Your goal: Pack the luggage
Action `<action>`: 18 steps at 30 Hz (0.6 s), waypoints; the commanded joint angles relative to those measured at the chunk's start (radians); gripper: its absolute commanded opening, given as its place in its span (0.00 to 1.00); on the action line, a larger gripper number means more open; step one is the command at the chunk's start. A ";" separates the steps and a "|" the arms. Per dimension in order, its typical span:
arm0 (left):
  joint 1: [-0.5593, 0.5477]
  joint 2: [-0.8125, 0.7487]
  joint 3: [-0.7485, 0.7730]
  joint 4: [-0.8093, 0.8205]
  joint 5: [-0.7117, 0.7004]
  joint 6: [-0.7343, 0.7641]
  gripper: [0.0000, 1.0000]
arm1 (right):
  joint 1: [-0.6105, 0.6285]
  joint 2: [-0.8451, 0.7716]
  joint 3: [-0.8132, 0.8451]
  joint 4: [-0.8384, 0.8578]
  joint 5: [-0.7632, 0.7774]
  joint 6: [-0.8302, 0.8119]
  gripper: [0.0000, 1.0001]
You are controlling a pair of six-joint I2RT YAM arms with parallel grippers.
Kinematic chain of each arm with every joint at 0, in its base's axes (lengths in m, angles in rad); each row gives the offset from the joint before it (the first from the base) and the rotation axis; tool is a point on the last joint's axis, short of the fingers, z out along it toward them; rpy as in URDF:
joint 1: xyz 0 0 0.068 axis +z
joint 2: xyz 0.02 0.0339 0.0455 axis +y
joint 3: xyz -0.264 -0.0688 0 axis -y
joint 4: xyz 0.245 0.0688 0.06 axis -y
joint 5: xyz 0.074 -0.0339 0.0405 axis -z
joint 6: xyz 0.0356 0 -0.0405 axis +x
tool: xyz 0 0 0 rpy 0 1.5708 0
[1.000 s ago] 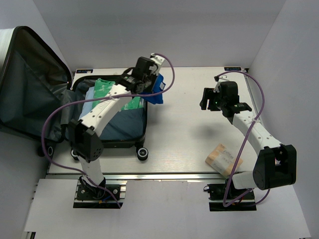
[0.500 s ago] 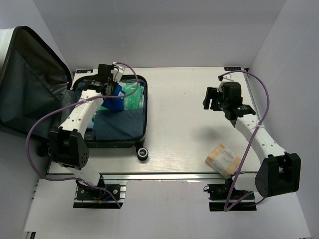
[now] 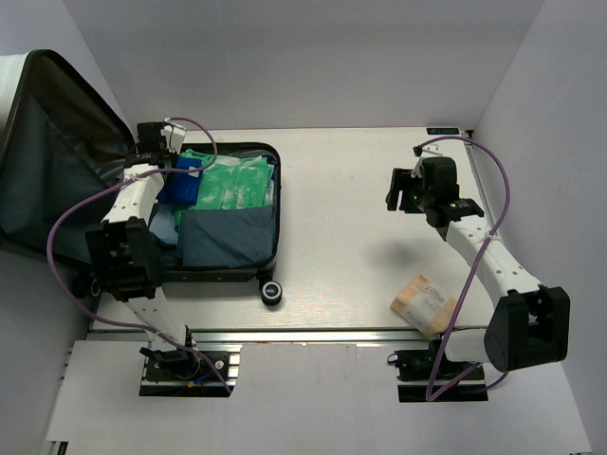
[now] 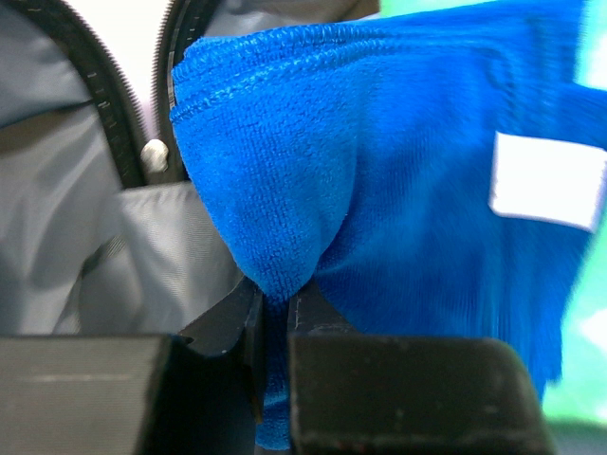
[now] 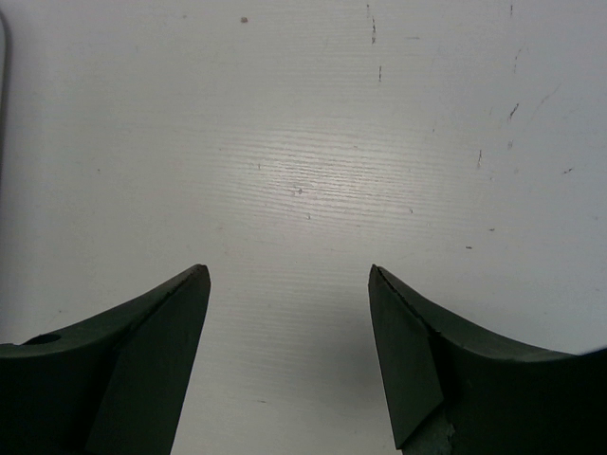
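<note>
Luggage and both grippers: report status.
Left gripper shut on blue cloth, over the open luggage. Right gripper open, empty, above bare table. Tan packet outside on table, near right arm's base. Nothing blocking the luggage.

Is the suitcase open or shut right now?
Open. The lid of the suitcase leans back at the left, and folded clothes lie uncovered inside.
</note>
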 commanded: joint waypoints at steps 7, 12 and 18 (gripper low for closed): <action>0.085 0.122 0.144 0.088 0.051 0.018 0.00 | 0.002 0.036 0.051 -0.057 0.039 0.002 0.73; 0.116 0.165 0.180 0.102 0.054 0.028 0.00 | 0.002 0.039 0.052 -0.060 0.048 -0.001 0.74; 0.127 0.193 0.205 0.082 0.019 0.009 0.00 | 0.002 0.033 0.055 -0.086 0.061 0.005 0.73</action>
